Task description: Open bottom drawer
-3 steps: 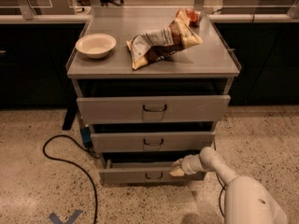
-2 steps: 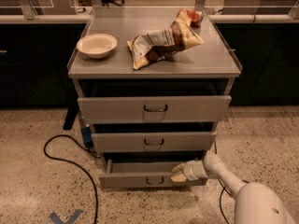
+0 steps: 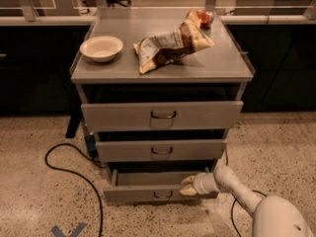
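Camera view: the bottom drawer (image 3: 133,194) sits lowest in the grey cart, under the middle drawer (image 3: 197,149) and the top drawer (image 3: 207,115). It stands partly out, its front forward of the two above, and a strip of plain grey tray shows behind the front. Its small wire handle (image 3: 163,195) is at the centre of the front.

The tool (image 3: 188,186) is at the right part of that drawer, level with the top edge of the front and to the right of the handle. It seems to touch the front, but I cannot tell whether it is apart, together or clamped on the edge. The white arm (image 3: 232,187) comes in from the lower right.

The main risk, as I judge it, comes from this off-centre contact. A pull from the right of the handle could skew the drawer on its runners and jam it, or the tool could slip off the edge. If the drawer binds, the whole cart might shift, disturbing the bowl (image 3: 101,47) and the chip bag (image 3: 170,43) on its surface (image 3: 222,63). A black cable (image 3: 74,171) lies on the floor just left of the drawer front, near its path.
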Robot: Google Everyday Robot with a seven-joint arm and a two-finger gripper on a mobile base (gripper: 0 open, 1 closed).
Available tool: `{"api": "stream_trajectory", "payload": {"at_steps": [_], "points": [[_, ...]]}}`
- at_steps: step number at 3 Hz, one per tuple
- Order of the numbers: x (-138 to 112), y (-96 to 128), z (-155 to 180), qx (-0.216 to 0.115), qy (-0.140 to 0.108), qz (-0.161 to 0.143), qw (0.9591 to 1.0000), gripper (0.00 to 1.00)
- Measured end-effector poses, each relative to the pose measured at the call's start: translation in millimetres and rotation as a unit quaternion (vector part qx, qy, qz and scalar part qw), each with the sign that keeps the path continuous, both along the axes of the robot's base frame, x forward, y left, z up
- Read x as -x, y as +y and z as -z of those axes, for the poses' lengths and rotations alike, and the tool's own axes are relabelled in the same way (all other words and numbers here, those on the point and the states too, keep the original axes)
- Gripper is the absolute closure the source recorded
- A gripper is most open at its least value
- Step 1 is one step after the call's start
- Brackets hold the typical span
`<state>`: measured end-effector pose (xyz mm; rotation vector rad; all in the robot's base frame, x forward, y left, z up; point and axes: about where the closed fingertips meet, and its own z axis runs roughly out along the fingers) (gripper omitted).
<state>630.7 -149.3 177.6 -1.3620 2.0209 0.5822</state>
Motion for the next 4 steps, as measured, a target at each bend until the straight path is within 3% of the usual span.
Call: {"api": "stream_trajectory", "payload": {"at_steps": [1,2,3,4], "points": [[-0.2,-3.6,-4.1,0.000,0.000,0.000,1.0000,1.00],[-3.9,-8.3,-10.8,0.004,-0.021,-0.002,0.9998,1.00],[25.3,-12.0,-3.3,0.006,-0.026,-0.002,0.9996,1.00],[39.5,-18.9,-7.0,0.013,-0.046,0.000,0.9989,1.00]]}}
